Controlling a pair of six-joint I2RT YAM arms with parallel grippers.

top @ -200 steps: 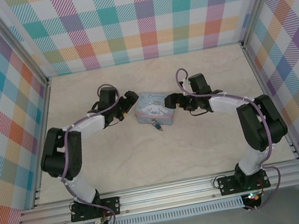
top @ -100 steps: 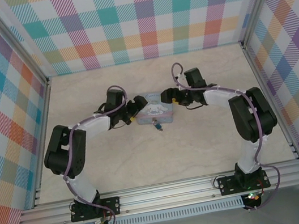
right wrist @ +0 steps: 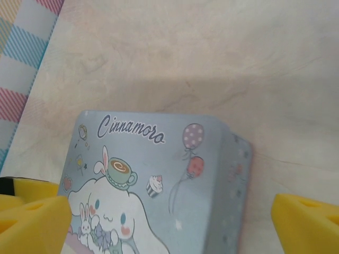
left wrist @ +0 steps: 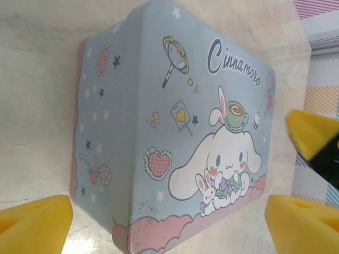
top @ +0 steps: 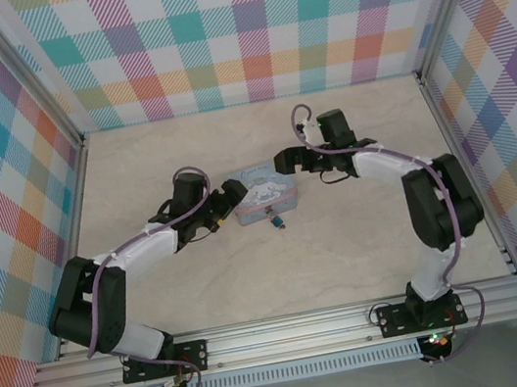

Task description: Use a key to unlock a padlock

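The padlock (top: 275, 219), tiny and teal, sits at the near edge of a pale blue cartoon tin (top: 264, 192). I cannot make out the key at this size. My left gripper (top: 231, 203) is open at the tin's left end. In the left wrist view its yellow pads (left wrist: 33, 225) stand wide apart on either side of the tin (left wrist: 175, 121), not touching it. My right gripper (top: 286, 162) is open over the tin's far right corner. Its pads (right wrist: 308, 224) are spread narrower than the tin (right wrist: 164, 180).
The tin stands mid-table on a pale marbled top (top: 366, 245). Checked walls (top: 241, 28) close in the back and both sides, and an aluminium rail (top: 292, 332) runs along the near edge. A yellow pad of the right gripper (left wrist: 311, 132) shows beyond the tin.
Both grippers were already at the tin on either side. The left arm has since stretched out lower, and the right gripper has shifted toward the tin's far right corner.
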